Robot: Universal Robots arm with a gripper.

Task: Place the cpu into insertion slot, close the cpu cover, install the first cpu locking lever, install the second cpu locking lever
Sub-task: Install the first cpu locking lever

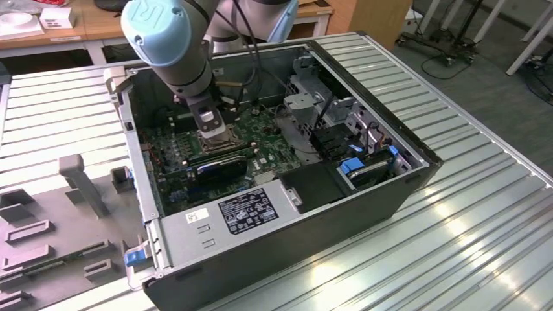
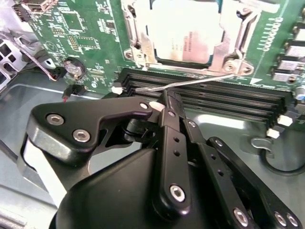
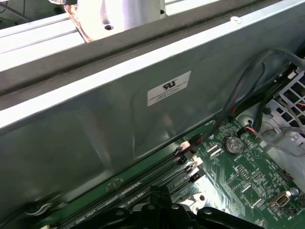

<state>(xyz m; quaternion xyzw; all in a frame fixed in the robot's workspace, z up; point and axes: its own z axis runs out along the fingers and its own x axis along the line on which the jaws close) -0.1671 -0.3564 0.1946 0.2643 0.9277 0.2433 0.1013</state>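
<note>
We see the gripper (image 2: 164, 102) in the second wrist view with its two black fingers (image 2: 171, 138) drawn together, the tips pinched on the end of a thin silver locking lever (image 2: 200, 81) with no gap showing between them. That lever runs as a slim wire from the fingertips up towards the insertion slot (image 2: 143, 57), ending at the slot's near corner. It lies across the black memory slots (image 2: 228, 98), which sit just beside the insertion slot on the gripper's side.

Inside the insertion slot we find the cpu (image 2: 178, 33), lying flat with its silvery-grey top showing. The cpu cover (image 2: 233, 45) is folded down around it, its silver frame bordering the chip on the sides we can see, so the chip shows through the central cut-out.

In the exterior view the gripper (image 1: 210, 123) points down into the open computer case (image 1: 285, 240), directly over the insertion slot (image 1: 226, 136) on the green motherboard (image 1: 259, 139). The pale blue arm (image 1: 164, 39) rises from the slot towards the far rim of the case. A black card (image 1: 220, 170) sits on the board near the slot, on the side towards the labelled case wall.

In the first wrist view we see the grey inner wall of the case (image 3: 119, 124), the memory slots (image 3: 157, 179) beside it, and a round coin battery (image 3: 233, 143) on the motherboard (image 3: 248, 181).

The case lies on a ribbed metal table (image 1: 484, 214).
</note>
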